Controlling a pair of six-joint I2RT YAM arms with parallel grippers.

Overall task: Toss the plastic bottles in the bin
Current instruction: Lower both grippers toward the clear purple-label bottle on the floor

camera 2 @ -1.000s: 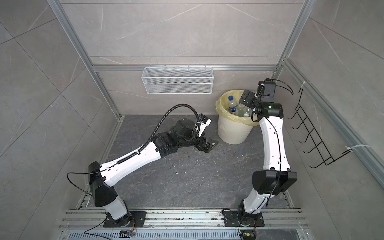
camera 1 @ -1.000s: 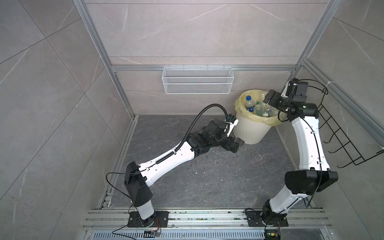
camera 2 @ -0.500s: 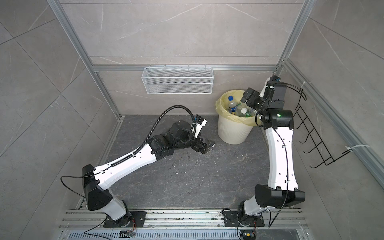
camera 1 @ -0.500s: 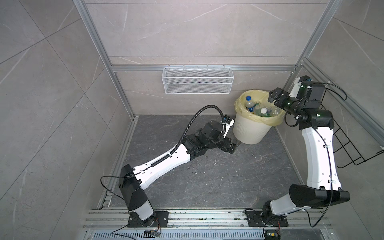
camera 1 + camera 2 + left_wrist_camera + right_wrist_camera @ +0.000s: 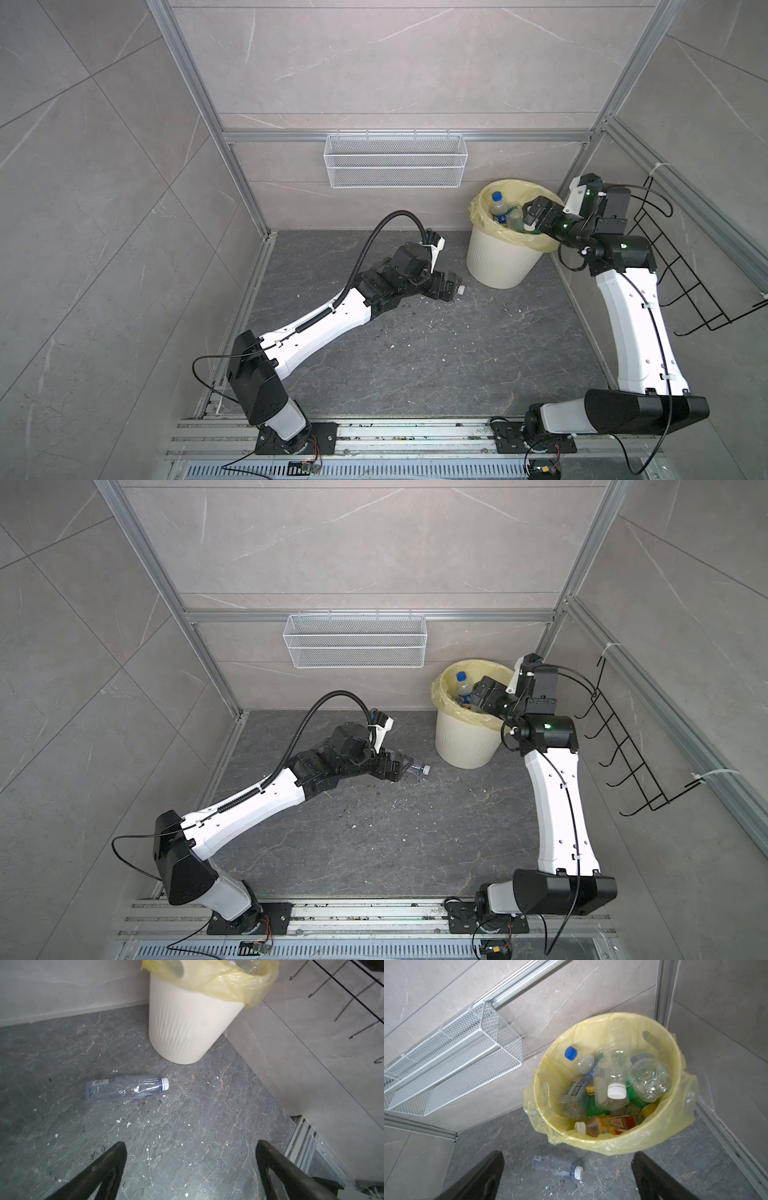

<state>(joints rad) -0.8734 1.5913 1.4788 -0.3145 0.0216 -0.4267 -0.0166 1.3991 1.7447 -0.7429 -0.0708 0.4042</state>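
Hovering low over the floor (image 5: 187, 1147), left fingers (image 5: 108, 1167) spread wide, empty. One clear bottle (image 5: 415, 768) lies on its side just ahead, mid-frame in a top view, near the bin (image 5: 465, 742). Over the bin, right of centre, right fingers (image 5: 483, 1176) wide apart, empty; bottles (image 5: 612, 1076) piled inside.

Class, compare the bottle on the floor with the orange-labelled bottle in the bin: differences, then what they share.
Place: the floor bottle lies alone on the grey floor beside the bin; the orange-labelled bottle lies inside it among other bottles.
Look: the floor bottle is clear and bluish; the orange-labelled bottle has an orange label.
Shared: both lie on their sides with white caps on.
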